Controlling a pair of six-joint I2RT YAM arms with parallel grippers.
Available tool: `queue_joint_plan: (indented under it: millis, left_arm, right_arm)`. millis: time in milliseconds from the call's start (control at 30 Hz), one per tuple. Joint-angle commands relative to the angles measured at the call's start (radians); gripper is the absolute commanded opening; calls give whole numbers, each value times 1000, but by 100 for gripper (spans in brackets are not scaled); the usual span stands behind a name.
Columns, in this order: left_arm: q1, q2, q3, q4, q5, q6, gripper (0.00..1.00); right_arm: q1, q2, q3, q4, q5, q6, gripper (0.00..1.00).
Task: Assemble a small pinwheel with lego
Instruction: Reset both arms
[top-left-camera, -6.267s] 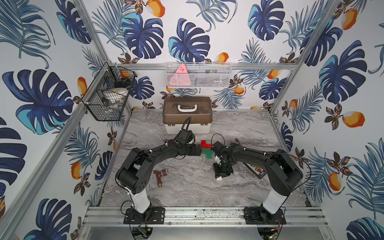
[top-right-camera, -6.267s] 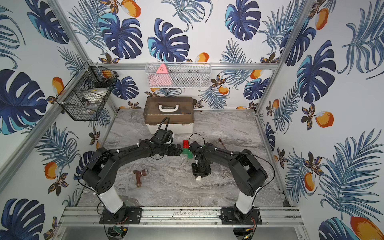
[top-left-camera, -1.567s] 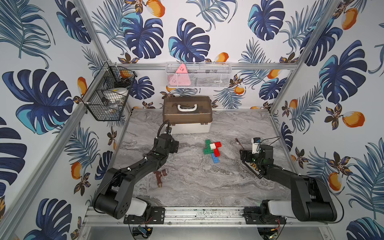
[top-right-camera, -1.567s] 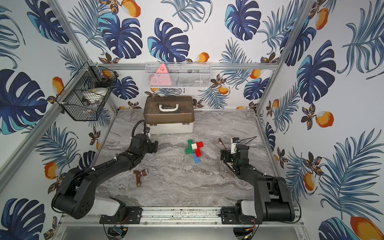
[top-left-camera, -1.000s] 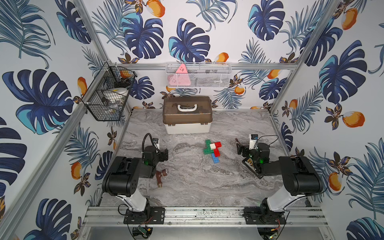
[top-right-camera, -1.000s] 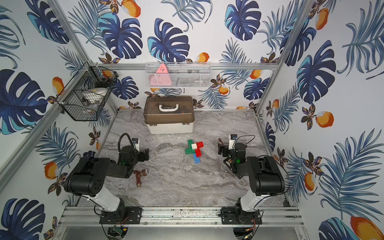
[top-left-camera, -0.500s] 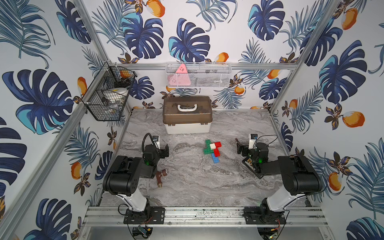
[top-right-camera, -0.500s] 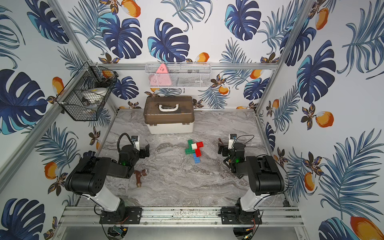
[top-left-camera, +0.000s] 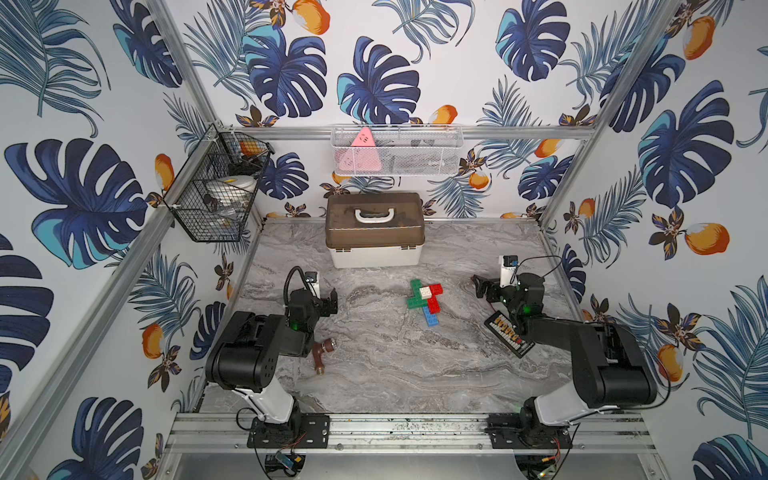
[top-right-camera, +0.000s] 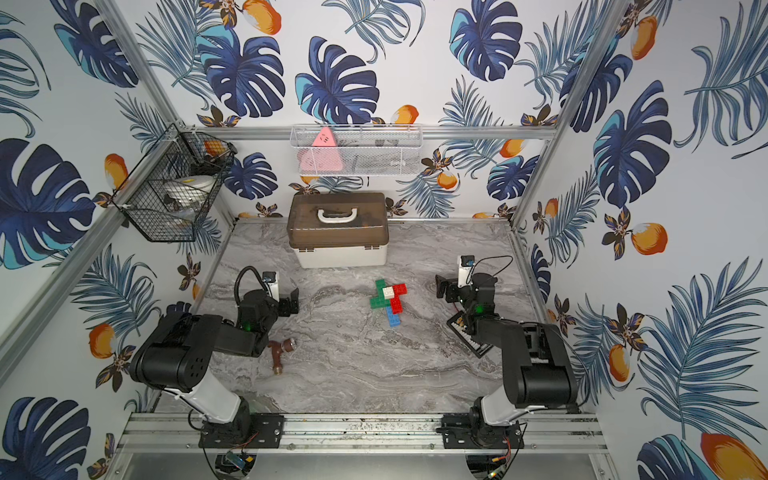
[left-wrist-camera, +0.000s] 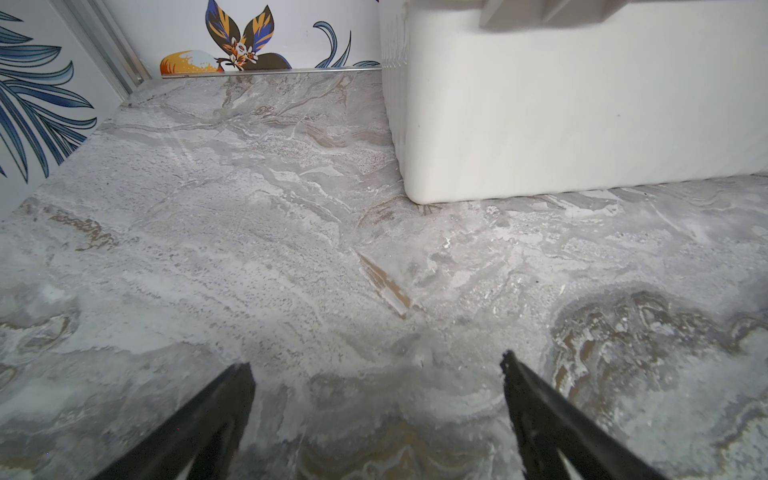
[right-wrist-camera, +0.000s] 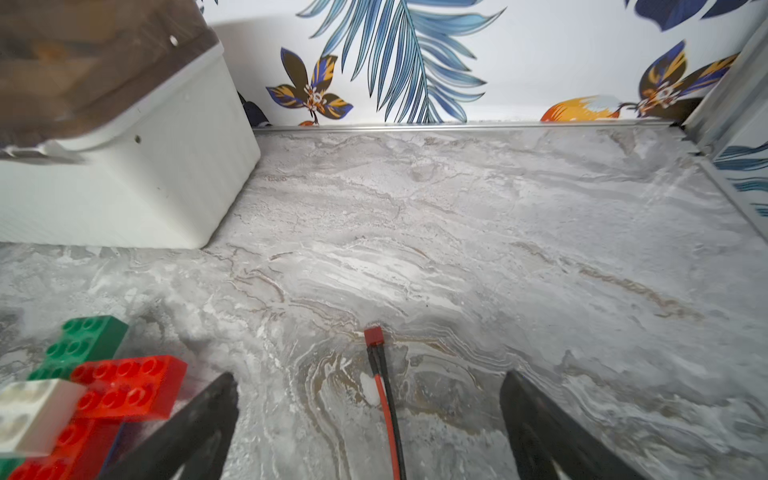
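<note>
- No word, brand, number or sign can be read in any view.
- The pink triangle (top-left-camera: 362, 143) in the white mesh basket (top-left-camera: 436, 164), at 12 o'clock on the back wall, carries a few small dark marks, too small to read.
- The black board with coloured buttons (top-left-camera: 509, 334), at 3 o'clock on the table, shows no legible lettering.

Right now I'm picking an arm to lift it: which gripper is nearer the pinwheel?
Right. The right gripper is open, close beside the pinwheel on its red-arm side. The left gripper, also open, is clearly farther off on the opposite side.
</note>
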Motion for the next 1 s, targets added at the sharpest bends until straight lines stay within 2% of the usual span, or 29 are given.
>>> queue_joint_plan:
  millis: [0, 33, 67, 133, 167, 233, 300, 367, 433, 967]
  left_arm:
    - [0, -4, -1, 54, -1, 6, 99]
    - [-2, -3, -1, 54, -1, 6, 99]
    - [-1, -4, -1, 53, -1, 6, 99]
    - [-2, -2, -1, 55, -1, 6, 99]
    - [-2, -4, -2, 51, -1, 6, 99]
    - [-1, -4, -2, 53, -2, 6, 99]
    - [-1, -2, -1, 57, -2, 6, 99]
    - [-1, -2, 0, 54, -2, 6, 99]
    - [-1, -4, 0, 51, -1, 6, 99]
    - [-11, -4, 1, 52, -16, 11, 99]
  right_arm:
    - [-5, 80, -117, 279, 75, 51, 100]
    - [-12, 81, -127, 273, 77, 67, 100]
    - [-15, 50, -80, 119, 75, 45, 100]
    - [10, 79, -82, 191, 111, 39, 100]
    - [12, 60, -65, 108, 122, 33, 100]
    - [37, 77, -82, 193, 172, 25, 100]
    - [60, 52, -80, 135, 217, 19, 100]
    - [59, 76, -86, 196, 217, 18, 100]
    - [59, 64, -71, 134, 219, 23, 100]
    - [58, 73, -77, 166, 216, 21, 100]
